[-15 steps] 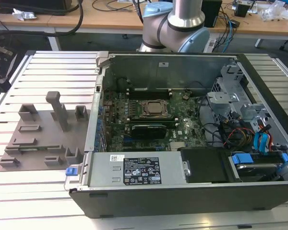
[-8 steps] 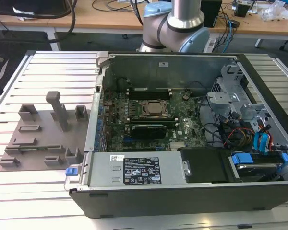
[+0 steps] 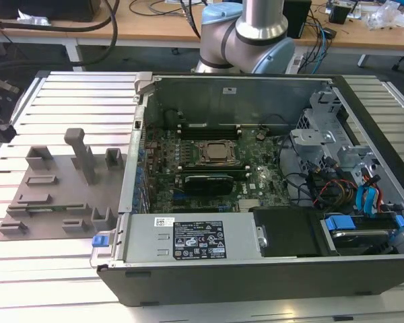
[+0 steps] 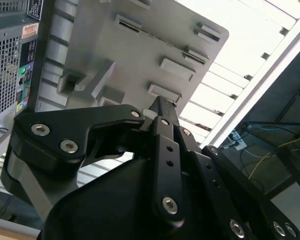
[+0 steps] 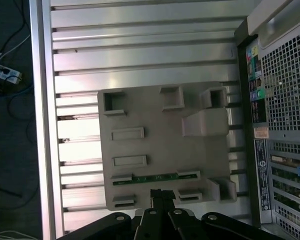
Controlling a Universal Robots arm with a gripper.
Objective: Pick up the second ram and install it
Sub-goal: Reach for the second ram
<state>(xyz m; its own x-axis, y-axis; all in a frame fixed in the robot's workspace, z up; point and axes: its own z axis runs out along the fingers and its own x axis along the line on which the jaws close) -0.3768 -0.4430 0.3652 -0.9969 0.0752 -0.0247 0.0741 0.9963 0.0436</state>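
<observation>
On the slatted aluminium table, at the exterior view's left of the open computer case, you have the grey fixture plate with its raised holders. The second ram stands on its long edge on that plate, a thin green stick sitting between two small end holders near the plate's edge. It is not in the pincer. In both wrist views your gripper points at the plate, and in the first its tips line up just beside the stick's middle. The two black fingers are pressed together at the tips with nothing between them, so you are closed and empty. You cannot tell from these views whether the tips touch the plate or the stick. In the exterior view the case lies on its side with the green motherboard exposed and the CPU socket near its centre. The arm's base joint stands behind the case.
</observation>
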